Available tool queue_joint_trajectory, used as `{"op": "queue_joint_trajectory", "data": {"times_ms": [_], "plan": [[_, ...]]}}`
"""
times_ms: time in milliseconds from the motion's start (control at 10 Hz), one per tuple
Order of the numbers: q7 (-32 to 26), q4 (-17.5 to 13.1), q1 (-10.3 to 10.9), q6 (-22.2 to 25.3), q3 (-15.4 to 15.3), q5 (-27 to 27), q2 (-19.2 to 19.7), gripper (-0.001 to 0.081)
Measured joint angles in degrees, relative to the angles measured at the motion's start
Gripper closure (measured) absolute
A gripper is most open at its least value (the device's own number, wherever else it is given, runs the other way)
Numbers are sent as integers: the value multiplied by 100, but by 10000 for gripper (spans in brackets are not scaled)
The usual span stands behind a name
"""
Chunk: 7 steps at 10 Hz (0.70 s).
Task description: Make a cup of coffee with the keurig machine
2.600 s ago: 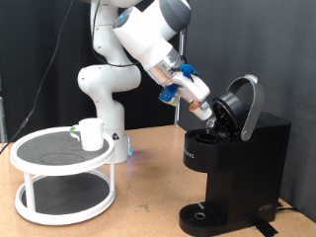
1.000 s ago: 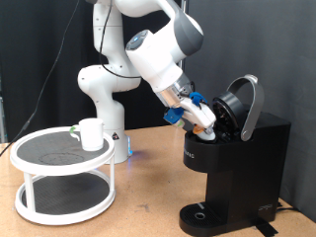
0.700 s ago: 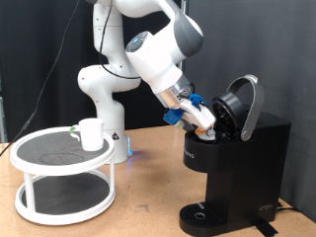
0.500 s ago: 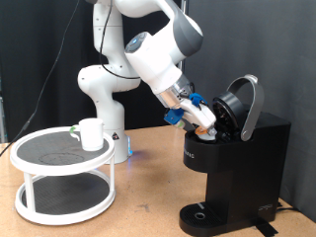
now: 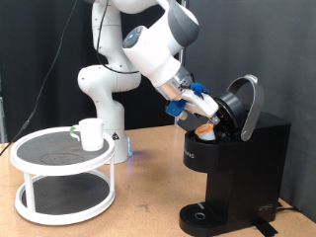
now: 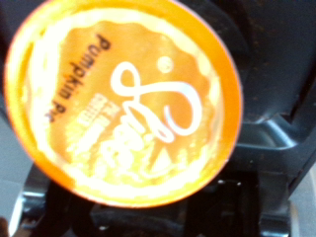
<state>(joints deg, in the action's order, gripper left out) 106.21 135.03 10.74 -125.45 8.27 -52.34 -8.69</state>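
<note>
- Arm pose: the white Franka arm is bent over from the exterior view's top and slopes down toward the exterior view's right, with its wrist aimed at the open top of the keurig machine.
- Gripper is placed just over the machine's pod opening, beneath the raised lid; blue parts are seen on the hand just above it.
- Pod, orange-topped and printed "Pumpkin", fills most of the wrist view, with the machine's black body behind it. In the exterior view a small orange patch is seen at the fingertips, and the gripper is open.
- Whether the pod is fully seated in the holder cannot be told.
- Cup is left standing on the upper shelf of the round white two-tier stand at the exterior view's left, well apart from the machine; a small green item is seen beside it.
- Compared with half a second ago, the wrist has been lifted slightly and turned, and the orange top is now exposed at the opening; cup and stand are unchanged.
</note>
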Motion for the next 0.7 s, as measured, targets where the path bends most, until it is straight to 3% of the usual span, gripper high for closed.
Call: {"op": "queue_joint_trajectory", "data": {"times_ms": [700], "plan": [[312, 257, 11, -294, -218, 225, 37, 72]]}}
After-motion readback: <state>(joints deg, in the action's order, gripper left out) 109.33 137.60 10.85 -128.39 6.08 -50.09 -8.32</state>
